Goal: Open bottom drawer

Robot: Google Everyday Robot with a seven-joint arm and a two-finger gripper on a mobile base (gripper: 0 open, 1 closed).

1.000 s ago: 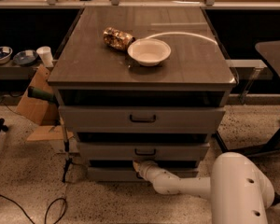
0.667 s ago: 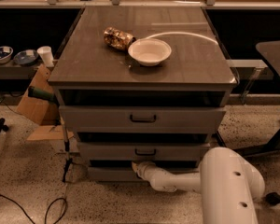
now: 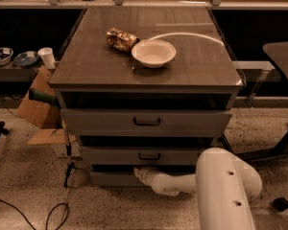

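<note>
A grey cabinet has three drawer fronts. The bottom drawer (image 3: 110, 178) is the lowest and smallest front, just above the floor, and stands slightly pulled out. My white arm reaches in from the lower right, and my gripper (image 3: 138, 172) sits at the top centre of the bottom drawer's front, where the handle is. The handle itself is hidden behind the gripper. The middle drawer (image 3: 149, 155) and the top drawer (image 3: 146, 121) show their dark bar handles.
A white bowl (image 3: 153, 52) and a crumpled snack bag (image 3: 121, 38) lie on the cabinet top (image 3: 86, 71). A cardboard box (image 3: 36, 110) stands at the left. Cables (image 3: 57, 210) run over the floor at the lower left. A chair base (image 3: 278, 147) is at the right.
My arm's white body has shifted left and up in the picture. The gripper stays at the bottom drawer's handle. The drawer front has barely moved.
</note>
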